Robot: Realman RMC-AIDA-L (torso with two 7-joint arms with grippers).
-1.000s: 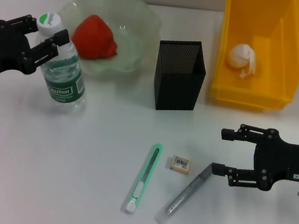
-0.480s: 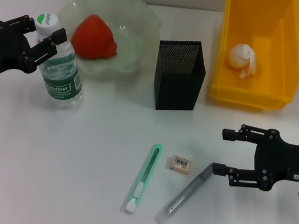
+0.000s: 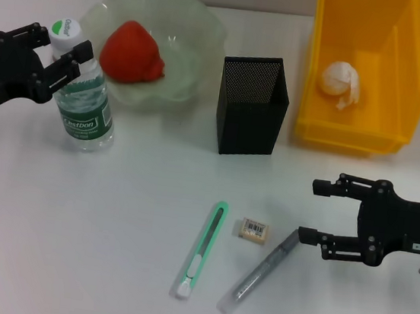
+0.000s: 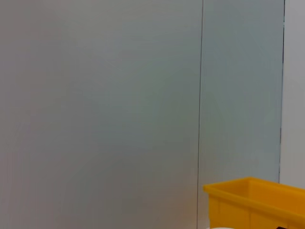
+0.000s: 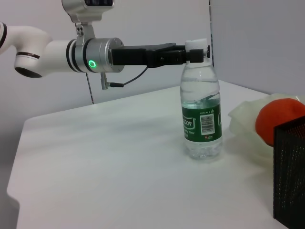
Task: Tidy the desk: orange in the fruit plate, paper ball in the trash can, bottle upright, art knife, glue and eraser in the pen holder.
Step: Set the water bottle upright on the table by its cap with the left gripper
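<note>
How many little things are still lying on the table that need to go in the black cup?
3, all in front of the pen holder: the art knife, the eraser beside it, and the glue nearest the right gripper.

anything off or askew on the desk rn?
Nothing spilled or damaged. Bottle stands upright, left gripper at its neck. Art knife, eraser and glue lie loose on the table, outside the pen holder. Right gripper is open beside the glue.
</note>
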